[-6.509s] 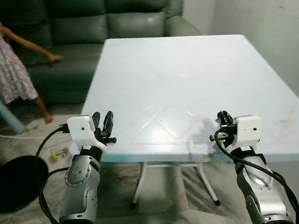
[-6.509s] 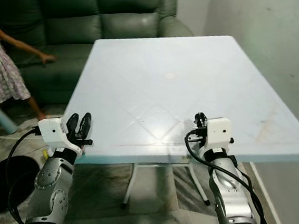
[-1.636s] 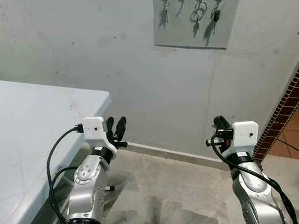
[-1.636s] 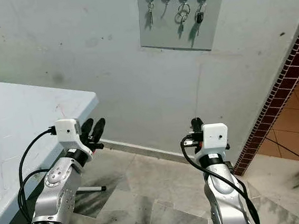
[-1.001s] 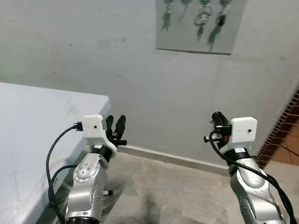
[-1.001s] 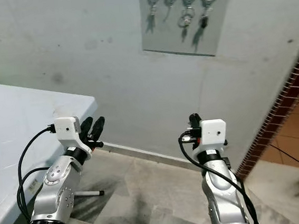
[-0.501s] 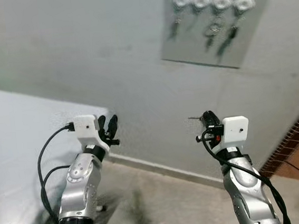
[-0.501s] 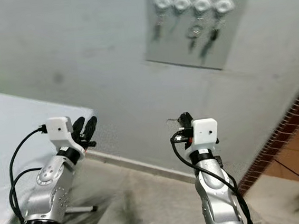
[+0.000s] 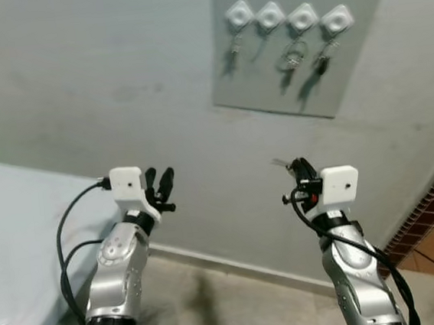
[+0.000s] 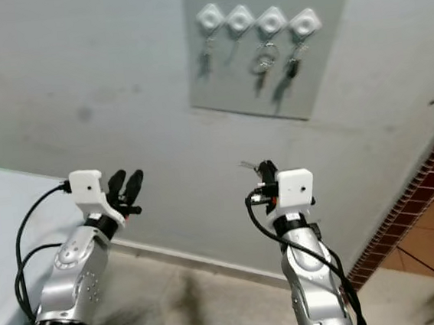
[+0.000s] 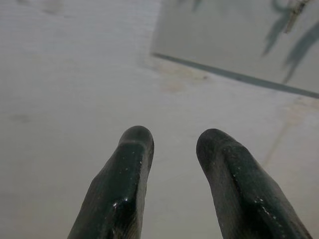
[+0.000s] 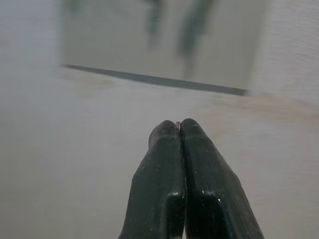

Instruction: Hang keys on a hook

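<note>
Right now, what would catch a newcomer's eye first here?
High on the wall, a grey board with four white hooks, keys dangling from at least three. Below it, the right gripper is raised and pinched on a small key; the left gripper is open.

Open air between pincers and hook board point(image 9: 297, 39); 3 hooks occupied.

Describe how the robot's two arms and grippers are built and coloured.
Both arms are silver metal with rounded jointed segments; the left arm ends below in a ribbed black collar. Each wrist carries a white boxy camera housing, with black cables looping down alongside the arm. The left gripper and right gripper each have two long, glossy black fingers with rounded tips. No markings are legible.
</note>
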`<state>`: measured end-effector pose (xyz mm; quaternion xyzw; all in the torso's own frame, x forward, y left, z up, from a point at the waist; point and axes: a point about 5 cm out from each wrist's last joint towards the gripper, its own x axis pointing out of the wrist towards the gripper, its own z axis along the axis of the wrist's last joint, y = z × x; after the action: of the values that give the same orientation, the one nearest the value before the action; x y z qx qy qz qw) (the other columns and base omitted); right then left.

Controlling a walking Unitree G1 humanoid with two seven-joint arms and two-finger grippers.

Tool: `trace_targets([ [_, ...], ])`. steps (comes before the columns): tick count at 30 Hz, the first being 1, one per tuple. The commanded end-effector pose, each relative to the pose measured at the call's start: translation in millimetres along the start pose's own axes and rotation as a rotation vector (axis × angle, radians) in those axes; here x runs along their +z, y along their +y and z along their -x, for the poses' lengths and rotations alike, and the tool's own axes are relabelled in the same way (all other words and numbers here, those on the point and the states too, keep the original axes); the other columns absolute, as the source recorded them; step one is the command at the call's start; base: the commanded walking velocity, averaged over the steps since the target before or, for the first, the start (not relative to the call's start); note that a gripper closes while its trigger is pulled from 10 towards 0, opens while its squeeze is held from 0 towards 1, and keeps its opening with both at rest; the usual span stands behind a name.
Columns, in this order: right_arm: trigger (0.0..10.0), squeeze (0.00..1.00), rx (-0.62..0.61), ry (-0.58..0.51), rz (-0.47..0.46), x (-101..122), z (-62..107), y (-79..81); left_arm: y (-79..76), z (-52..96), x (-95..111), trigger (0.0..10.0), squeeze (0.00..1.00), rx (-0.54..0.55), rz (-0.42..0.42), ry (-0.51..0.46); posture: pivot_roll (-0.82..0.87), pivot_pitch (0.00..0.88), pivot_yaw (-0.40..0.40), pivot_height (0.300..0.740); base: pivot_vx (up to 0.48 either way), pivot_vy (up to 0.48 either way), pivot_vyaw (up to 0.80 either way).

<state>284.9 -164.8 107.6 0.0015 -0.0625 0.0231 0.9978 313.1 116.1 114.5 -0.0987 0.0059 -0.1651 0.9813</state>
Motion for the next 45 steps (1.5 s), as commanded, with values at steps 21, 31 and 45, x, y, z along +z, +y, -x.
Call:
trace_targets([
  [21, 10.0, 0.00, 0.154, -0.032, 0.006, 9.6, -6.6, 18.6, 6.9, -2.6, 17.1, 10.0, 0.00, 0.036, -0.068, -0.053, 0.08, 0.000, -0.035, 0.740, 0.169, 0.000, 0.00],
  [31, 10.0, 0.00, 0.312, -0.098, 0.054, 31.3, -31.8, 22.8, -19.0, -21.2, 48.8, 10.0, 0.00, -0.108, -0.119, -0.134, 0.08, 0.000, -0.035, 0.740, 0.000, 0.000, 0.00],
  [45, 10.0, 0.00, 0.399, -0.201, 0.059, 62.6, -61.8, 37.6, -29.7, -27.4, 62.7, 10.0, 0.00, -0.155, -0.135, -0.173, 0.08, 0.000, -0.045, 0.740, 0.000, 0.000, 0.00],
])
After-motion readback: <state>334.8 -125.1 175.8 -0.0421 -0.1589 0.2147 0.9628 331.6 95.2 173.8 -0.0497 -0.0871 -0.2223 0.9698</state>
